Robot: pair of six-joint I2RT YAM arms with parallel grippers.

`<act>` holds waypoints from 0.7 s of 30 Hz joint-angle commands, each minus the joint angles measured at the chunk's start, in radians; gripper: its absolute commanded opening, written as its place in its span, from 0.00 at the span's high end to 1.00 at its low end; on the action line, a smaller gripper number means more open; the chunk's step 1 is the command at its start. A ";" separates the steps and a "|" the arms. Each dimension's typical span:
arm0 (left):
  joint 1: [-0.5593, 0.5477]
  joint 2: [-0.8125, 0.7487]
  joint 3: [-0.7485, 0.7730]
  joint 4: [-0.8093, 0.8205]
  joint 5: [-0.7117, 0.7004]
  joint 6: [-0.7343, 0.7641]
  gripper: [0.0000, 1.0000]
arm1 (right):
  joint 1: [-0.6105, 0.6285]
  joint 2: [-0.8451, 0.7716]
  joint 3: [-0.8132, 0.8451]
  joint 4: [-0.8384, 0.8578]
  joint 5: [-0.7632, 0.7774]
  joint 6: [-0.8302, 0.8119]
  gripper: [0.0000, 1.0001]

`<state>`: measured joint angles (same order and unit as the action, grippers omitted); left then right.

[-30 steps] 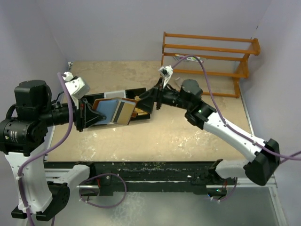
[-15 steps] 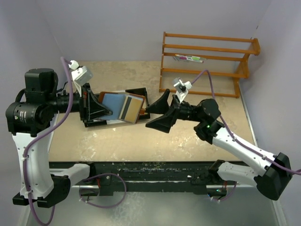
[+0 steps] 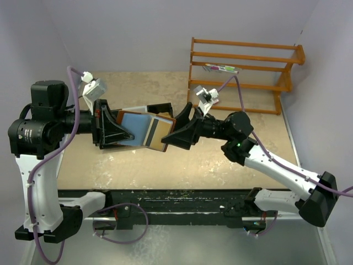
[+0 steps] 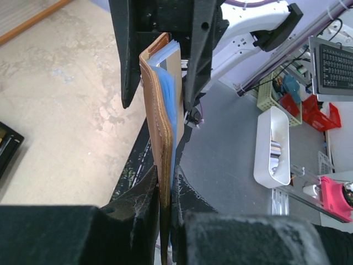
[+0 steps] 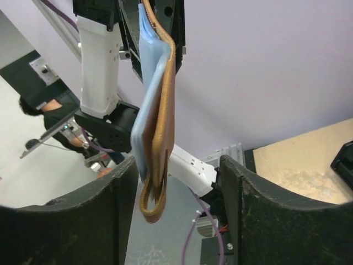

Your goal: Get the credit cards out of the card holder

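The brown leather card holder [image 3: 122,117] hangs in the air above the table, pinched at its left end by my shut left gripper [image 3: 124,132]. A light blue credit card [image 3: 135,128] and a tan credit card with a dark stripe [image 3: 157,132] lie inside it. In the left wrist view the card holder [image 4: 157,105] is edge-on with the blue cards [image 4: 169,99] beside it, gripped by the left gripper [image 4: 164,185]. My right gripper [image 3: 174,127] is open with its jaws on either side of the holder's right end. In the right wrist view the holder [image 5: 164,110] hangs between the fingers of the right gripper [image 5: 177,165], not touched.
An orange wooden rack [image 3: 242,72] stands at the back right with pens [image 3: 220,68] on a shelf. A black tray [image 3: 164,108] lies on the table behind the holder. Purple walls close in the table on three sides.
My right gripper drew back down-right, then came in again, open, around the holder's right end. The left arm lifted and shifted the holder slightly; it stays gripped.
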<state>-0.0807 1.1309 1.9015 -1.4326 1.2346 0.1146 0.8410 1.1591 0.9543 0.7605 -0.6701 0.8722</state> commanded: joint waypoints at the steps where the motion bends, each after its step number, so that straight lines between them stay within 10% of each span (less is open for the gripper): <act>1: 0.001 -0.006 -0.005 0.010 0.094 -0.005 0.99 | 0.007 -0.031 0.040 0.047 0.025 0.020 0.46; 8: 0.001 -0.012 -0.012 -0.030 -0.026 0.074 0.79 | 0.009 -0.047 0.044 0.043 0.018 0.026 0.98; 16: 0.001 -0.024 -0.031 0.005 -0.502 0.140 0.42 | 0.009 -0.042 0.071 -0.078 0.024 -0.025 1.00; 21: 0.001 -0.059 0.013 0.062 -0.502 0.156 0.32 | 0.021 0.002 0.172 -0.305 0.039 -0.138 1.00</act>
<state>-0.0807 1.1042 1.8668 -1.4445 0.8188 0.2237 0.8455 1.1522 0.9997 0.5819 -0.6426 0.8371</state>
